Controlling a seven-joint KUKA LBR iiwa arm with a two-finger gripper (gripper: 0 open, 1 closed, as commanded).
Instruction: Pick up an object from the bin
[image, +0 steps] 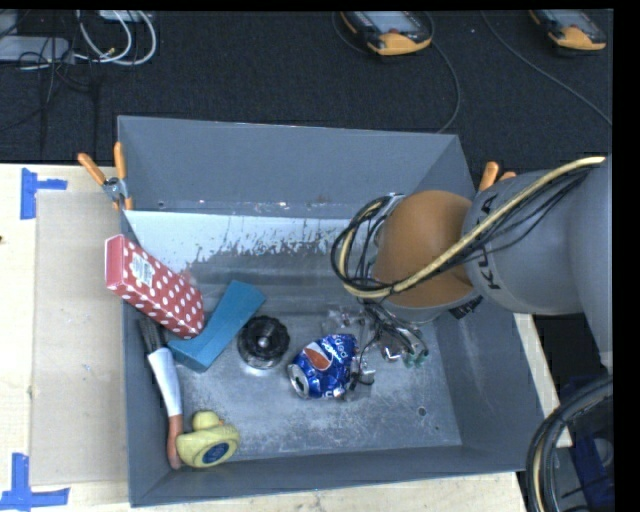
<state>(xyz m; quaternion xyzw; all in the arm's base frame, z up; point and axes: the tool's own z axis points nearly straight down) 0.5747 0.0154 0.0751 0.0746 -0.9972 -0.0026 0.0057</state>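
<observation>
The gripper (378, 345) sits low in the grey bin (300, 190), just right of the crushed blue soda can (322, 366). Whether it is open or closed cannot be told. This looks like the grasp approach. Next it must close around the can, then lift.

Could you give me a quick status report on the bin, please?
Tool down at crushed blue can, mid-bin. Black round cap close beside can.

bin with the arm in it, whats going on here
A robot arm reaches in from the right, and its tool is low over the bin floor, right beside a crushed blue can. Nothing looks lifted yet. A red dotted box, a blue block, a black round knob and a yellow toy lie to the left.
</observation>
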